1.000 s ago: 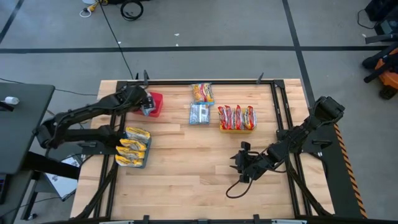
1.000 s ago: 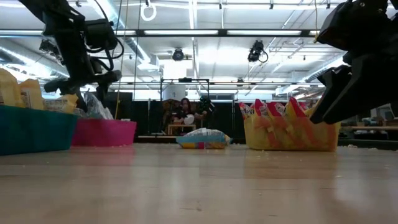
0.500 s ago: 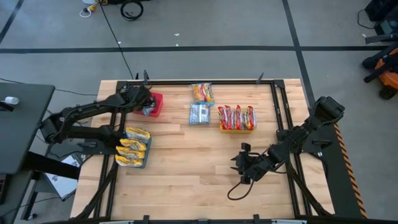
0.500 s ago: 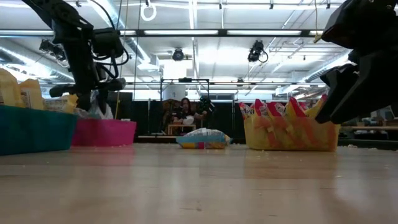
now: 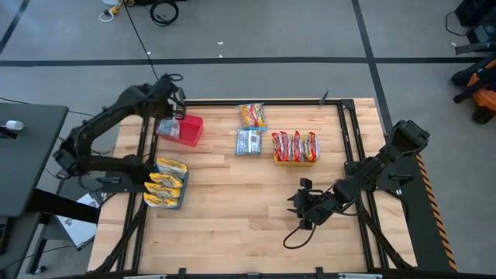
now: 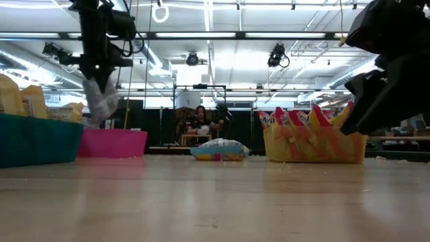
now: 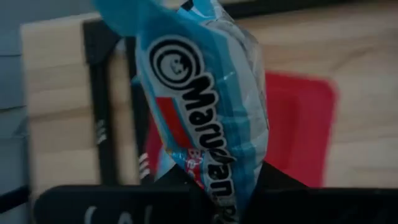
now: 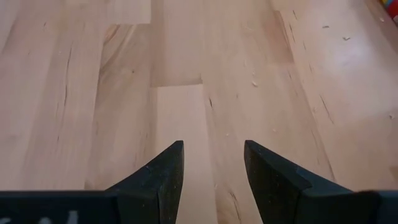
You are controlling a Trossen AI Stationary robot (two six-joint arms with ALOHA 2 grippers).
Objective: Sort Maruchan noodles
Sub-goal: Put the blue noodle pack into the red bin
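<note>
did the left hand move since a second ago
Yes. The left hand rose from inside the red bin to well above it, holding a silver-blue packet.

A silver-blue packet (image 7: pixel 205 112) fills the centre of the left wrist view, printed with a black-and-white smiling-face logo, black lettering and a red patch. Behind it, right of centre, shows a plain red bin (image 7: pixel 298 134). In the high view, the yellow bin (image 5: pixel 294 146) right of centre holds red-and-yellow striped packets; the blue bin (image 5: pixel 167 184) at left holds yellow-orange ones.
</note>
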